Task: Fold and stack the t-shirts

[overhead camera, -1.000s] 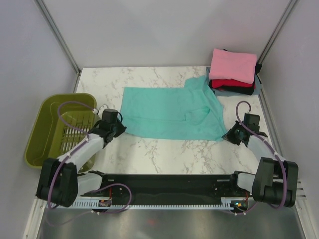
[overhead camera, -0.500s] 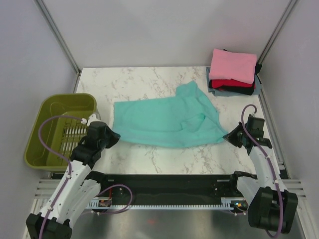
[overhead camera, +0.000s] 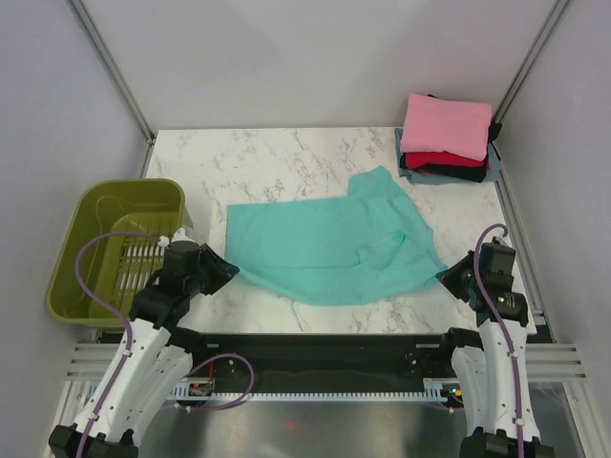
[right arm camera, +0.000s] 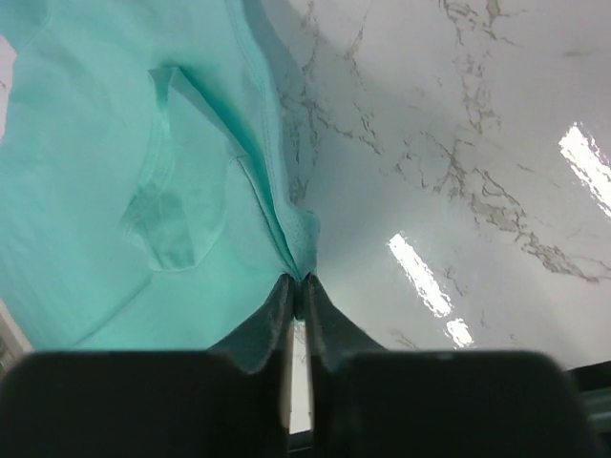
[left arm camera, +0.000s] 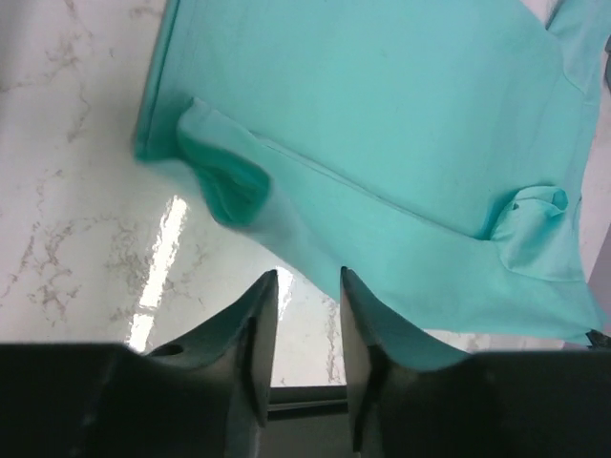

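Observation:
The teal t-shirt lies spread and rumpled on the marble table, one sleeve toward the back right. My right gripper is shut on its right near corner, and the wrist view shows the cloth pinched between the closed fingertips of the right gripper. My left gripper sits at the shirt's left near corner. In the wrist view the jaws of the left gripper stand slightly apart with bare table between them, and the shirt's hem lies just past the tips. Folded pink, red and dark shirts are stacked at the back right.
An olive-green basket stands off the table's left edge, beside my left arm. The black rail with both arm bases runs along the near edge. Grey walls enclose the table's back and sides.
Both arms have drawn back toward the near edge. The right gripper has dragged the shirt's right corner nearer. The shirt's left near corner now lies loose ahead of the left fingers.

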